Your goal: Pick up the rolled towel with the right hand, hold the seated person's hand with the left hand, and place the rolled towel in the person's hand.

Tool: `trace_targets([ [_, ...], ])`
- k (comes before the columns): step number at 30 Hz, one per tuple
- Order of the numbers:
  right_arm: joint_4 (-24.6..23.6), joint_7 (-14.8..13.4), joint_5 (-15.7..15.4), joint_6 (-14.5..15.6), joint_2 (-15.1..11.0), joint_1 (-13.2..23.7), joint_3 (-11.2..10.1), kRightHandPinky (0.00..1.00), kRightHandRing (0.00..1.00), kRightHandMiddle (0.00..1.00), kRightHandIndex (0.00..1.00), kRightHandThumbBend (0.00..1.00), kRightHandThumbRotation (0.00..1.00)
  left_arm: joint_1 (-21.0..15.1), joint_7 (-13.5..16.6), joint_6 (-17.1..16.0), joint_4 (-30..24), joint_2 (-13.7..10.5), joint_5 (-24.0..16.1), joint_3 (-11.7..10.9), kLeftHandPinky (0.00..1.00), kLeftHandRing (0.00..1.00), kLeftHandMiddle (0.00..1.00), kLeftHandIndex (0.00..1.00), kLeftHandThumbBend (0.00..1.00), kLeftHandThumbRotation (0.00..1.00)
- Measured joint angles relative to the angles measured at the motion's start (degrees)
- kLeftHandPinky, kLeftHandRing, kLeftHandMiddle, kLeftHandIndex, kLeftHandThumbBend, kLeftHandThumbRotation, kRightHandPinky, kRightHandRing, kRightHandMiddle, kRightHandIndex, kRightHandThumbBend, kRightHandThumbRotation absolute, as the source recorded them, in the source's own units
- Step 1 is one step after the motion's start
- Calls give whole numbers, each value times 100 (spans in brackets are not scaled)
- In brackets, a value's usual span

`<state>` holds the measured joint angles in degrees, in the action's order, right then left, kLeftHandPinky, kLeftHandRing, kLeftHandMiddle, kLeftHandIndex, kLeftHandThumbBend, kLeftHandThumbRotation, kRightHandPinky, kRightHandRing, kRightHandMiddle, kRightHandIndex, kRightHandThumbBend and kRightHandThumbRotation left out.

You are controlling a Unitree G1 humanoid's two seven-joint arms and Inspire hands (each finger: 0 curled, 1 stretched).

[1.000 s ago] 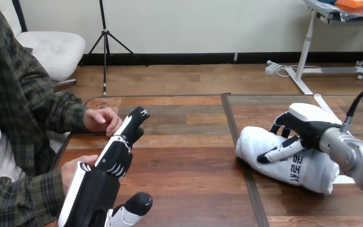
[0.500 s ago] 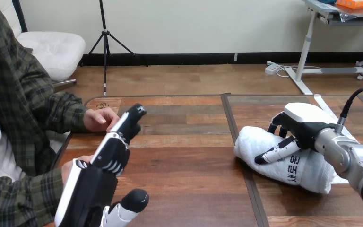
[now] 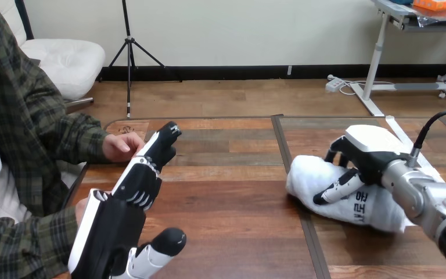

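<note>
The white rolled towel [image 3: 316, 177] lies on the table at the right, its near end tilted up a little. My right hand [image 3: 364, 152] sits over it with fingers and thumb curled round the roll. My left hand [image 3: 133, 192] reaches forward at the left with straight fingers, its tips close beside the person's upper hand [image 3: 122, 146], which rests on the table edge. The person's lower hand [image 3: 83, 208] lies behind my left hand, mostly hidden by it.
The wooden table [image 3: 232, 192] has a dark seam [image 3: 302, 209] running front to back just left of the towel. Bare tabletop lies between my two hands. The person sits along the left edge.
My right hand has drawn the towel slightly left. My left hand has stayed close beside the person's upper hand.
</note>
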<state>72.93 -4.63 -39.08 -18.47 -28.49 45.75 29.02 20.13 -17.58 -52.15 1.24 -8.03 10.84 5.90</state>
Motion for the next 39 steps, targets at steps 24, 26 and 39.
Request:
trace_targets([
  [24, -646, -132, 151, -312, -51, -389, -88, 37, 42, 46, 45, 79, 0, -45, 5, 171, -162, 12, -5, -3, 94, 96, 95, 87, 84, 70],
  [26, -689, -117, 191, -345, -61, -421, -98, 38, 42, 45, 44, 79, 0, -48, 7, 171, -162, 13, -7, -3, 94, 96, 95, 87, 84, 70],
  [39, -778, -91, 310, -598, -88, -555, -220, 39, 39, 39, 40, 78, 0, -98, 18, 170, -162, 27, -31, -7, 92, 94, 94, 87, 82, 71],
])
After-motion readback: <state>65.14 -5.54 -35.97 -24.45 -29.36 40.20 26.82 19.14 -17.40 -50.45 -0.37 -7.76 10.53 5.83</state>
